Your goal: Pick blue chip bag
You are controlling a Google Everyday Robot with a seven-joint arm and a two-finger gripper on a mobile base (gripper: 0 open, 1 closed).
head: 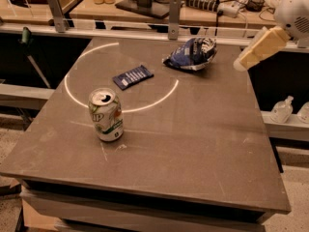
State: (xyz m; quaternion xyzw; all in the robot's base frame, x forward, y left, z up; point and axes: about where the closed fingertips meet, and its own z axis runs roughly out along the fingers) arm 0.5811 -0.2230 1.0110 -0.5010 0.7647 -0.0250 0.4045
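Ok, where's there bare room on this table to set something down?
The table is bare at near right, between the soda can and the right edge, in front of the blue chip bag. The far middle is crowded: bag, small wrapper. The gripper hangs at the far-right edge, beside the bag.

Right of the crumpled dark-blue foil chip bag (190,54) hangs the cream pincer (244,61), its white arm (295,8) cut off by the right edge; the bag's print is unreadable.

A single camera looks down across the flat grey-brown bench (193,144) from above its near edge, facing the far edge. The cream gripper (247,59) hangs by the far-right corner.
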